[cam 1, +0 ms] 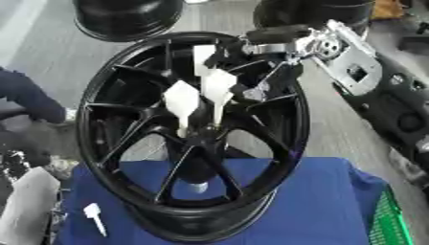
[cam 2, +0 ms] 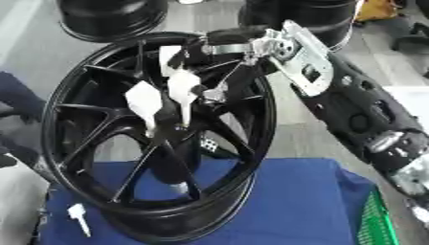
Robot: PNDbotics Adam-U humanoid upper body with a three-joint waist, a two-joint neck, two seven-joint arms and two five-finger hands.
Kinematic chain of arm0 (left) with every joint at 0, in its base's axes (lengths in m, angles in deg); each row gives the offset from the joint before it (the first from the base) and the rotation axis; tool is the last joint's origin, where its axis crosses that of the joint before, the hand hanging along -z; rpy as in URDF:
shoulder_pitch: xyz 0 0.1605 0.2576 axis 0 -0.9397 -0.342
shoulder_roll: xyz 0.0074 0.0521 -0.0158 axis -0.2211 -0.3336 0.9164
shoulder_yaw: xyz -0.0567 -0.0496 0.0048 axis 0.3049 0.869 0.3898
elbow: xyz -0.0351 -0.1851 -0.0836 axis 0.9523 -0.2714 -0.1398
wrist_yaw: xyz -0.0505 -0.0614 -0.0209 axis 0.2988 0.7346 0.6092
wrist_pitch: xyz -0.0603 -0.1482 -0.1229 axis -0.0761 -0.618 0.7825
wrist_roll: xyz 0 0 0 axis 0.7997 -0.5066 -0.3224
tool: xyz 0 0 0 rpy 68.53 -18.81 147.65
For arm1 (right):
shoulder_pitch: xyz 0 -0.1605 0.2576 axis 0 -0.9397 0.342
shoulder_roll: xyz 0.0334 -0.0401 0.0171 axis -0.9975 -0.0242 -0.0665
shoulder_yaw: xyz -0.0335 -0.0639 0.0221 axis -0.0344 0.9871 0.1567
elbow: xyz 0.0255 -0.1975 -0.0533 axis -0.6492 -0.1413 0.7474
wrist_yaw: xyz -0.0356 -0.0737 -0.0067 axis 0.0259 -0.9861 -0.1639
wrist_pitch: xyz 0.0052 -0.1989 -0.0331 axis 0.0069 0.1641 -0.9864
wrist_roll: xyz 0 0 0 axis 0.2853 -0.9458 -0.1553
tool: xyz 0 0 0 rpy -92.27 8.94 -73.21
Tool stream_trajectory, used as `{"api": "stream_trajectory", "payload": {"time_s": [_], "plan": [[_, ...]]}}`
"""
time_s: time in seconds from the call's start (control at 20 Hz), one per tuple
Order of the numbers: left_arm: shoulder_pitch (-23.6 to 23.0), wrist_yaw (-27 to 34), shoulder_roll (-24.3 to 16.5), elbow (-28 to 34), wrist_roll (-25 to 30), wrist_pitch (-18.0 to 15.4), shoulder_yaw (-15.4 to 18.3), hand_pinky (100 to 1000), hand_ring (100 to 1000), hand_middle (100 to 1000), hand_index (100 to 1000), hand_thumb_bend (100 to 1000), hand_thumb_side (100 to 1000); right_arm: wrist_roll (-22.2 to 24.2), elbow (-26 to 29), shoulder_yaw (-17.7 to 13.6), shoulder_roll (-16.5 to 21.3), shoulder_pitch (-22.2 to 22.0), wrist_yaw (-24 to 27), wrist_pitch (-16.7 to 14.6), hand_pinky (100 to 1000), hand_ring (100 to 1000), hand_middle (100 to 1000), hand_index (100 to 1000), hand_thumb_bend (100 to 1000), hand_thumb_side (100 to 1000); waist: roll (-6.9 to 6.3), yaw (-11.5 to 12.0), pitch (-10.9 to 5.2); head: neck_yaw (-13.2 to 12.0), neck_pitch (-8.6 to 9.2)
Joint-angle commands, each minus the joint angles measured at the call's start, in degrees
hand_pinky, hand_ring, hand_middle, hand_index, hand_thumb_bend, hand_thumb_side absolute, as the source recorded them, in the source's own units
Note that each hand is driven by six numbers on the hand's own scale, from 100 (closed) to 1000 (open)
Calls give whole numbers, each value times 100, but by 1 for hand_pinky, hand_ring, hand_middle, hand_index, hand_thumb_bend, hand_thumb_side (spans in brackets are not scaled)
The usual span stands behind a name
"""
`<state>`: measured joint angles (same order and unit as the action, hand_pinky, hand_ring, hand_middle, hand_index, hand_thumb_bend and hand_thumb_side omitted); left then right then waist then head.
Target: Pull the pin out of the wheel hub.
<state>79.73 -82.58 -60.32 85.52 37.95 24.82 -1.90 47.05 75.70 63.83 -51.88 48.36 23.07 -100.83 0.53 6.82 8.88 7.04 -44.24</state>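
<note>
Right hand (cam 1: 251, 45): entered from the upper right, reached over the wheel's (cam 1: 96, 119) far rim, fingers curled among the pins; which pin is pinched, if any, cannot be told. Left hand: at the lower left edge of both views.

Wheel: black, multi-spoke, laid flat, face up. So placed, it seems, that the hub (cam 1: 201, 139) is offered to a reach from above and in front.

Pins: three white pieces with flat, wide heads and thin shanks. Two are set side by side, shanks down toward the hub, the left pin (cam 1: 181, 100) and the middle pin (cam 1: 218, 88). The third pin (cam 1: 204, 57) is seen higher, just beside the curled fingers. Judged: the wide heads are meant as grips for a straight pull away from the hub.

Loose pin (cam 1: 95, 216): one more white piece, laid flat on the cloth at the lower left, apart from the wheel.

Surface: blue cloth (cam 1: 335, 201) is spread under the wheel, likely to steady the rim.

Surroundings: grey floor (cam 1: 50, 48); two black tyres, far left tyre (cam 1: 126, 16) and far right tyre (cam 1: 314, 12); green crate (cam 1: 389, 220) at the lower right edge.
</note>
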Motion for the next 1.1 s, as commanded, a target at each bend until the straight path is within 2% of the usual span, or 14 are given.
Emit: {"api": "stream_trajectory", "payload": {"time_s": [0.05, 0.65, 1.0, 1.1], "plan": [[62, 16, -46, 89, 21, -5, -22, 729, 579, 571, 656, 388, 742, 377, 34, -29, 60, 115, -62, -315, 867, 859, 850, 899, 100, 454, -4, 17, -87, 12, 12], [74, 24, -53, 97, 27, 1, -26, 730, 580, 571, 656, 389, 741, 628, 22, 11, 8, 118, -198, -349, 873, 864, 851, 835, 100, 490, 11, 41, -78, 11, 12], [74, 37, -62, 102, 29, 2, -28, 730, 580, 571, 656, 389, 741, 694, -30, 9, -24, 114, -286, -372, 871, 860, 815, 766, 100, 377, 17, 51, -75, 6, 12], [76, 42, -64, 104, 31, 2, -29, 730, 580, 571, 656, 390, 741, 693, -46, 5, -31, 116, -313, -377, 867, 846, 736, 716, 100, 328, 17, 56, -70, 12, 12]]}}
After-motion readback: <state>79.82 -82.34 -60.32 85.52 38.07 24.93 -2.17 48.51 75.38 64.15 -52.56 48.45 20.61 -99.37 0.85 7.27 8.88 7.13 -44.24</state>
